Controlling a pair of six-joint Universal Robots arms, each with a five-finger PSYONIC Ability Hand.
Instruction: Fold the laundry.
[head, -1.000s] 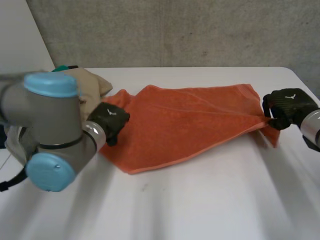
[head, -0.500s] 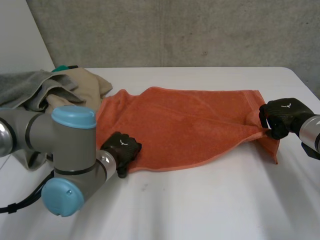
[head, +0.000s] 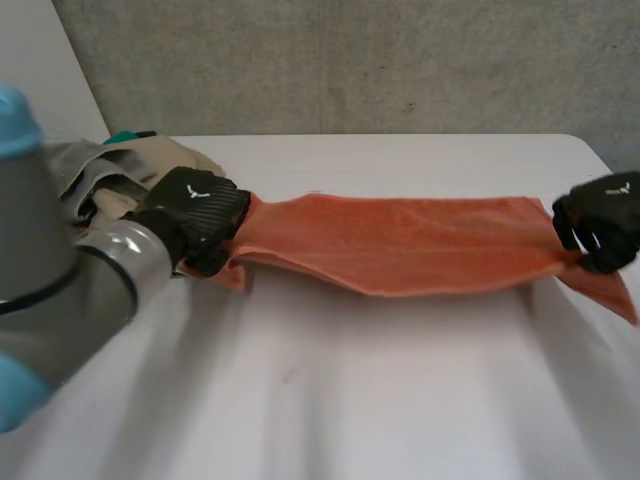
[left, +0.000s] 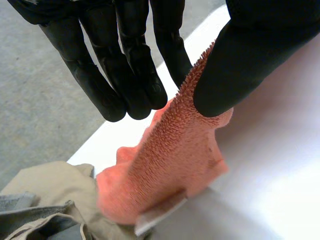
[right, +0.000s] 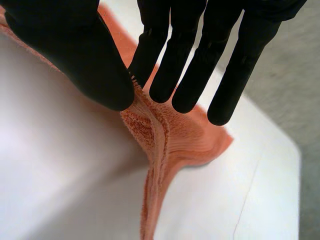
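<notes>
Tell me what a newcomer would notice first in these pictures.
The orange towel, stretched in a long band across the white table. The left hand pinches one end and the right hand the other. Behind the left hand lies a heap of beige and grey laundry.

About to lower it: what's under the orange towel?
White table shows along the near edge of the orange towel. The strip it covers is hidden. Beige clothes lie near its end at the left hand.
</notes>
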